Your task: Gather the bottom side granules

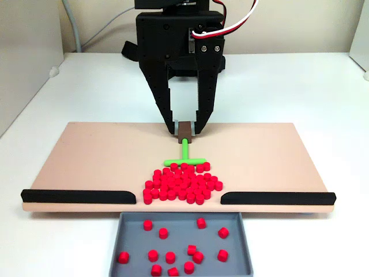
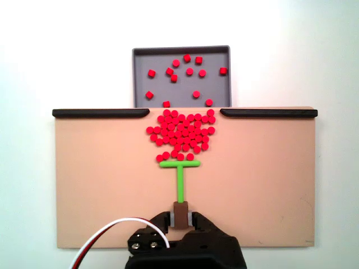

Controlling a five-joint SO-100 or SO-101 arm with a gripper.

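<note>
gripper (image 1: 184, 131): we see it clamped on the brown handle block of the green T-shaped pusher (image 1: 185, 154)
granules (image 1: 182, 181): heaped on the tan board (image 1: 86, 161), at the rail gap before the grey tray (image 1: 130, 242)
tip: we'd push straight, bar level

The arm (image 1: 176, 34) is matte black plastic with a boxy body, two long tapering jaws dotted with small holes, red and white cables (image 1: 230, 23) looping from its top, and silver screws (image 2: 145, 244) on its housing.
</note>
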